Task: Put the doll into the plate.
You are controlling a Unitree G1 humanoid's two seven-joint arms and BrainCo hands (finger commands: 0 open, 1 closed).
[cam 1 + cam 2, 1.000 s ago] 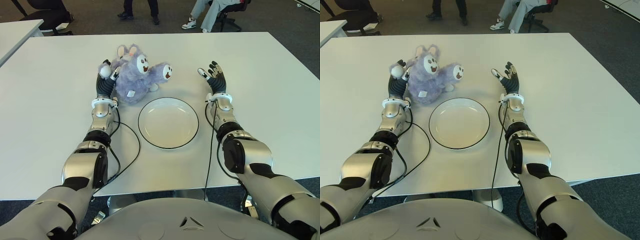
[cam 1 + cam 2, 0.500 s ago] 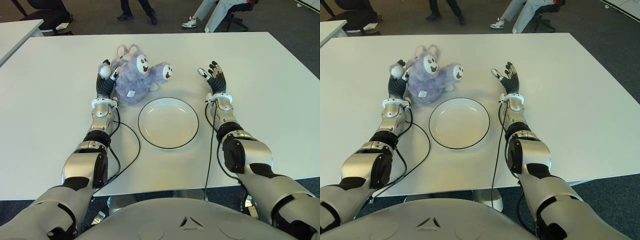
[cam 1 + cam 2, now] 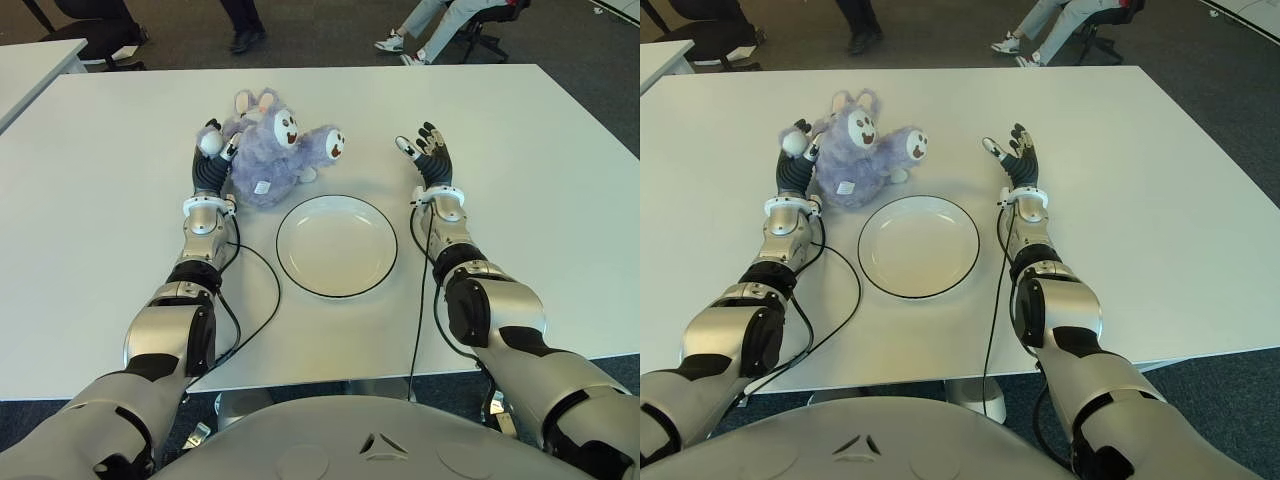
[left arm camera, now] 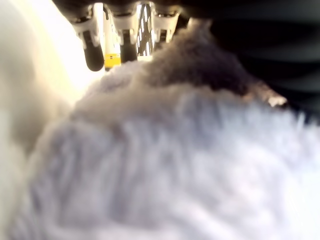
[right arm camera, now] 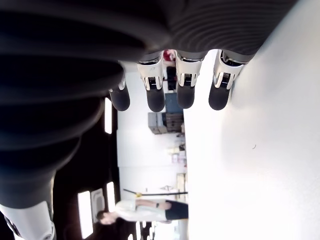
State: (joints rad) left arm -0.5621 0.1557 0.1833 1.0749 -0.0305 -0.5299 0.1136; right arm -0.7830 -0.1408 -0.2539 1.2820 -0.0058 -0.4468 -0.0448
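Your left hand (image 3: 210, 150) presses the doll (image 3: 268, 155) with uncurled fingers; lift now and it slips, missing the plate (image 3: 337, 246). Right hand (image 3: 428, 150) spread, empty.

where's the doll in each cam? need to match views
Left eye view: doll sits beyond the plate, against the left hand.
Right eye view: doll in the same spot, beyond the plate's far left rim.
Left wrist view: its fur fills most of the picture.
Right wrist view: not in it.
Shared landmark: the plate, in both eye views.
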